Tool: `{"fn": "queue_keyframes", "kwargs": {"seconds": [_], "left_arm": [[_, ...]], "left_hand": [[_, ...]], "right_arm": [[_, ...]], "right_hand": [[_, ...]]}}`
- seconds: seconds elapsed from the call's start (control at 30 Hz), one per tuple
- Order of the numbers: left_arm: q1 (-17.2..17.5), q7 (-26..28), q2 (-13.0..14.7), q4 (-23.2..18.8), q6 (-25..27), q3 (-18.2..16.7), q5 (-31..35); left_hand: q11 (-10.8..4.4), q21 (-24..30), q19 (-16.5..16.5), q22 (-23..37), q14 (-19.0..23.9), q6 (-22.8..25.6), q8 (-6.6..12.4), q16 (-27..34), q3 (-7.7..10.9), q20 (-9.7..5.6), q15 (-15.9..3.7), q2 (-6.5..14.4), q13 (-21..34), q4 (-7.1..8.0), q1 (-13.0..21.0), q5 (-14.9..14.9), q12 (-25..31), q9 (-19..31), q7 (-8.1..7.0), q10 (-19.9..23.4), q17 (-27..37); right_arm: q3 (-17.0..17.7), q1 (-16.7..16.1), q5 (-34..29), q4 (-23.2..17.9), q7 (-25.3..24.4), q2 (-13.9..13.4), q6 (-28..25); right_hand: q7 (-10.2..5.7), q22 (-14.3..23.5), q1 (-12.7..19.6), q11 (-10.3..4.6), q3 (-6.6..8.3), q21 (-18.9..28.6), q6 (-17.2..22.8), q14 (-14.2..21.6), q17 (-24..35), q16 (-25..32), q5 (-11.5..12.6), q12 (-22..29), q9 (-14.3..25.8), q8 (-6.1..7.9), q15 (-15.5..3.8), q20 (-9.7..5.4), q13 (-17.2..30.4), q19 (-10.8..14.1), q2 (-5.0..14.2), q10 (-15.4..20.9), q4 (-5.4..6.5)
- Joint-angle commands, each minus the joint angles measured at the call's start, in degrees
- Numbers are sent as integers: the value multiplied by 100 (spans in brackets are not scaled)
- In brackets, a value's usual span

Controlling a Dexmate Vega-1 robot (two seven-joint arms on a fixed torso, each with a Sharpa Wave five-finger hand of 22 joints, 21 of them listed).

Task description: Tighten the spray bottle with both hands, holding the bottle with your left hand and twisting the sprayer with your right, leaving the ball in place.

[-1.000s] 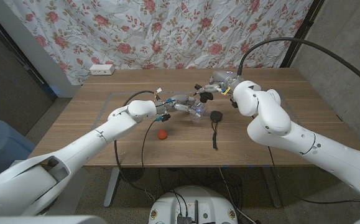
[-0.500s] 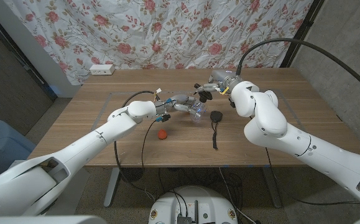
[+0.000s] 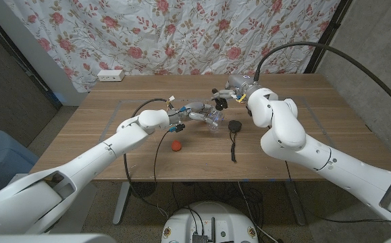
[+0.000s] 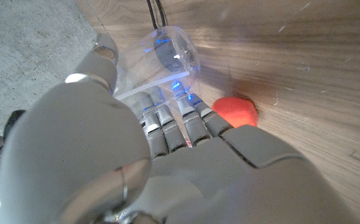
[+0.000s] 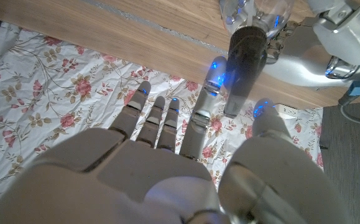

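Observation:
A clear plastic spray bottle (image 3: 214, 121) is tilted above the middle of the table. My left hand (image 3: 196, 112) grips its body, and in the left wrist view the fingers (image 4: 167, 118) wrap the clear bottle (image 4: 167, 56). My right hand (image 3: 227, 93) is at the black sprayer (image 3: 220, 102). In the right wrist view the sprayer (image 5: 247, 59) sits pinched between a finger (image 5: 209, 87) and the thumb. The small red ball (image 3: 175, 145) lies on the wood in front of the bottle, nearer to me, also seen as the ball (image 4: 235, 111) close by the left hand.
A black round object with a cord (image 3: 234, 127) lies just right of the bottle, its cord running toward the front edge. A white power strip (image 3: 111, 75) sits at the back left. A floral curtain (image 3: 181, 34) hangs behind the table.
My right forearm has swung a little to the left while its hand stays on the sprayer. The bottle, left hand and ball have not moved.

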Motion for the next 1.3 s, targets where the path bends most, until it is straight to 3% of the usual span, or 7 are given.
{"fn": "queue_keyframes", "kwargs": {"seconds": [0.03,0.23,0.33,0.63,0.87,1.13,1.3], "left_arm": [[57,41,-5,10,-56,-25,-22],[63,26,-9,18,-56,-19,-33],[61,19,-12,23,-59,-17,-34],[45,-8,-37,67,-79,-6,-45],[33,-28,-59,96,-73,5,-60],[11,-58,-68,118,-44,16,-74],[-19,-71,-89,171,-63,23,-71]], "left_hand": [[-118,-13,57,15,53,43,1052,-5,65,-301,-723,699,13,15,-553,25,-20,5,4,174,14],[-116,-16,51,16,57,13,1050,-16,75,-291,-715,719,13,30,-597,24,-42,-9,-4,169,12],[-118,-16,50,16,57,14,1055,-23,85,-288,-711,730,14,29,-606,25,-48,-15,-2,175,9],[-107,-17,47,16,57,12,1068,-42,113,-277,-696,765,15,33,-645,27,-72,-34,-5,192,5],[-98,-17,46,16,62,6,1077,-60,135,-268,-692,779,16,31,-677,29,-95,-48,-6,191,-4],[-92,-17,47,16,66,12,1093,-71,153,-266,-684,788,18,15,-695,29,-116,-65,5,209,-7],[-93,-14,54,16,68,53,1121,-61,164,-281,-702,787,21,-33,-649,28,-123,-78,8,244,3]], "right_arm": [[18,-121,-459,173,30,266,16],[69,-229,-706,271,4,436,3],[119,-299,-779,303,-44,511,26],[223,-418,-1039,397,35,675,110],[316,-497,-1201,474,105,810,180],[434,-582,-1277,534,135,917,298],[523,-638,-1261,552,115,972,357]], "right_hand": [[-3,19,71,-20,6,9,148,131,24,72,13,29,-14,51,-45,-14,14,103,-6,122,-23],[-59,19,153,-51,33,13,401,238,21,103,24,40,-72,123,-99,-61,12,175,7,290,-47],[-62,19,262,-71,104,11,626,336,28,140,35,39,-140,170,-151,-70,10,231,125,427,-42],[-121,19,328,-131,151,13,793,445,36,181,24,44,-206,182,-208,-107,9,300,218,584,-31],[-172,19,453,-185,278,5,1008,502,56,213,31,20,-271,193,-234,-148,6,347,487,689,-17],[-157,19,507,-190,313,-3,1043,475,59,203,44,-28,-292,175,-229,-165,4,351,545,644,-34],[-108,20,435,-138,266,-10,1017,459,58,188,42,-70,-316,119,-195,-171,2,355,478,624,-18]]}}
